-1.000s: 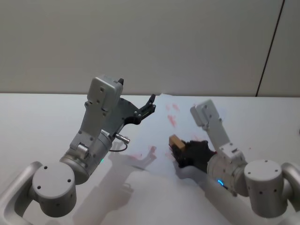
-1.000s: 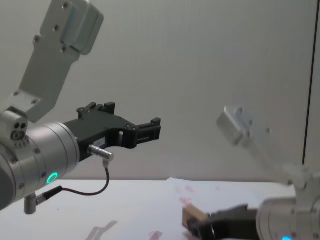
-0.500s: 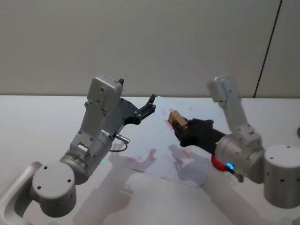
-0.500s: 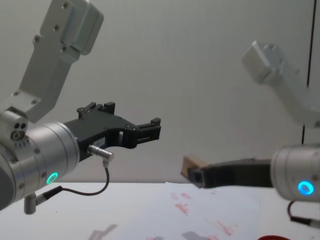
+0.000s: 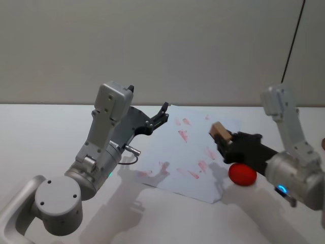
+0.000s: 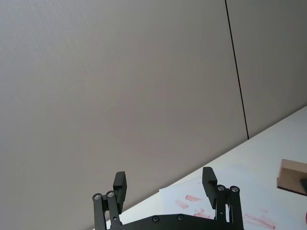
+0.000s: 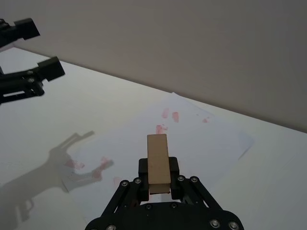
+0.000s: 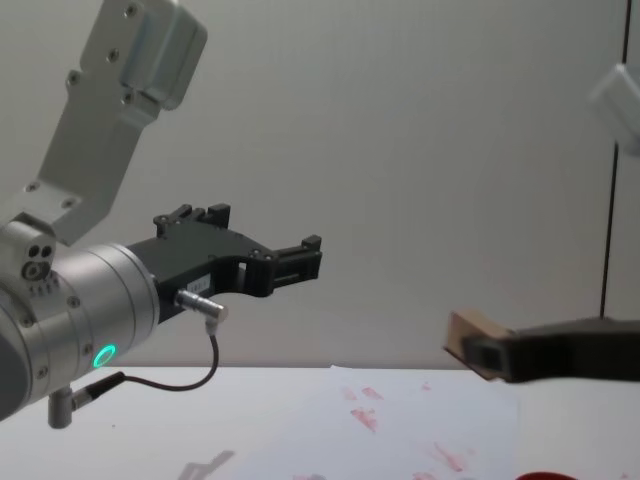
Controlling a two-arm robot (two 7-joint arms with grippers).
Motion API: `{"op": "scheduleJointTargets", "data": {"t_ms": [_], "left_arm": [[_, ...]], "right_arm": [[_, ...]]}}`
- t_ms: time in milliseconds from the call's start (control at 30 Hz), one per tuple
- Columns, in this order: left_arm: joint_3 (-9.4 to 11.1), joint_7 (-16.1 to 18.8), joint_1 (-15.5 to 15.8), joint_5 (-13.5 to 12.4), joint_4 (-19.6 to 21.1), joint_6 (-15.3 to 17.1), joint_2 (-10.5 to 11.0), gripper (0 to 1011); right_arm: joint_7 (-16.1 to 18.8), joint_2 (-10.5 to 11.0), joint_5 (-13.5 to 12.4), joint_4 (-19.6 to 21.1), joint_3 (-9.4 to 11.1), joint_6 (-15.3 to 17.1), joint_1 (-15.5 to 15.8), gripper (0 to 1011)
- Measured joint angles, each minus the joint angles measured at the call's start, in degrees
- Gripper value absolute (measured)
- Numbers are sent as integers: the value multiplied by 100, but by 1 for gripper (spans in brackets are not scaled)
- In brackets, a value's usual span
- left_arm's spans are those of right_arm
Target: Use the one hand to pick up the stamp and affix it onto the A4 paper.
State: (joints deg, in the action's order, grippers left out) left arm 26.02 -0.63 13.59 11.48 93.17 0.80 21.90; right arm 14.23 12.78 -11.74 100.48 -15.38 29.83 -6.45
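I see even, soft indoor light with no glare. It throws faint grey arm shadows across the white rectangular paper sheet and the pale table. In the chest view the black right gripper smears with motion blur.

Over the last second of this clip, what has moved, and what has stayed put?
The right gripper, shut on the small tan wooden stamp, has lifted off the white A4 paper speckled with red marks and swung toward the robot's right, now hanging in the air near the paper's right edge, by a red round object on the table. The left gripper stays open and raised; the paper has not shifted.
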Motion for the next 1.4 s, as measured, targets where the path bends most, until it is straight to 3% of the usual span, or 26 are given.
{"op": "scheduleJointTargets", "data": {"t_ms": [367, 633, 900, 1400], "left_arm": [[0, 0, 0, 0, 0, 0, 0, 1003], [0, 0, 0, 0, 0, 0, 0, 1003], [0, 0, 0, 0, 0, 0, 0, 1003], [0, 0, 0, 0, 0, 0, 0, 1002]], "right_arm": [[-144, 486, -89, 259, 220, -186, 509, 221], [-183, 655, -69, 243, 279, -325, 710, 221], [-180, 669, 73, 36, 262, -438, 730, 220], [-115, 445, 419, -521, 125, -558, 434, 221]]}}
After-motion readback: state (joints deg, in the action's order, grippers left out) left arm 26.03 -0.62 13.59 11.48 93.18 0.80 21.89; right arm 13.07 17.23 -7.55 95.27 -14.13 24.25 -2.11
